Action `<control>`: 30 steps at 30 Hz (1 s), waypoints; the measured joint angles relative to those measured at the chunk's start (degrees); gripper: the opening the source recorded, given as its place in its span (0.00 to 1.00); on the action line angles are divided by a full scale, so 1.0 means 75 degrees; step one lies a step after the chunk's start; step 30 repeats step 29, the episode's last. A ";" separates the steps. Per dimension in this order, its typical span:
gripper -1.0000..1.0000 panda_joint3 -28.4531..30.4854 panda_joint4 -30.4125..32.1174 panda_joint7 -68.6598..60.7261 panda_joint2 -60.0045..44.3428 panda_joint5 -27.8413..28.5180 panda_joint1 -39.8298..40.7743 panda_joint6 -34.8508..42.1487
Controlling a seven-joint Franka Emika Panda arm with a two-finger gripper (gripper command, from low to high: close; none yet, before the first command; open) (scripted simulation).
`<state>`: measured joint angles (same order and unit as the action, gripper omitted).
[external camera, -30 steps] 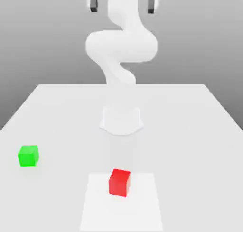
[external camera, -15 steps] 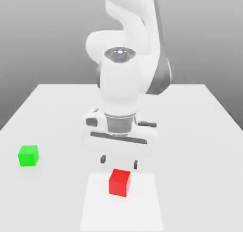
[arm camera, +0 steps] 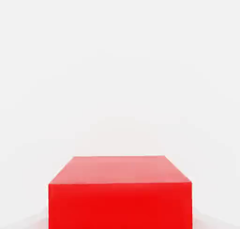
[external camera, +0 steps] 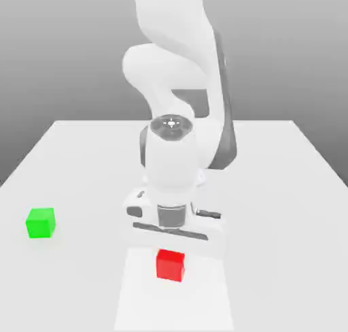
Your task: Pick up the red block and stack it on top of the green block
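Observation:
The red block (external camera: 170,268) sits on the white table near its front edge, and its top is partly hidden under my hand. My gripper (external camera: 170,256) has come straight down over it and is shut on the red block, with the fingers themselves hidden. In the hand view the red block (arm camera: 120,200) is very close. The green block (external camera: 41,223) stands alone on the table at the exterior view's left, well apart from the gripper.
The white table (external camera: 272,188) spreads wide on both sides. A slightly lighter square patch (external camera: 204,303) lies under the red block. My arm (external camera: 178,86) rises behind the hand over the middle of the table.
The arm swung down from high above the table to the red block. The fingers, open half a second ago just above the block, have closed around it.

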<state>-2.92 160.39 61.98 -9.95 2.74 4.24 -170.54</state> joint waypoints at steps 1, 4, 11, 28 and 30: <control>0.00 -0.0052 0.0028 -0.0061 0.0221 -0.0085 0.0032 0.0188; 0.00 -0.0126 0.0128 -0.0218 0.0909 -0.0295 0.0050 0.0778; 0.00 0.0979 0.0105 -0.0345 0.1749 -0.0143 0.1542 0.1668; 1.00 0.2644 -0.0267 -0.1579 0.0542 -0.1216 0.4182 0.0880; 1.00 0.2644 -0.0267 -0.1579 0.0542 -0.1216 0.4182 0.0880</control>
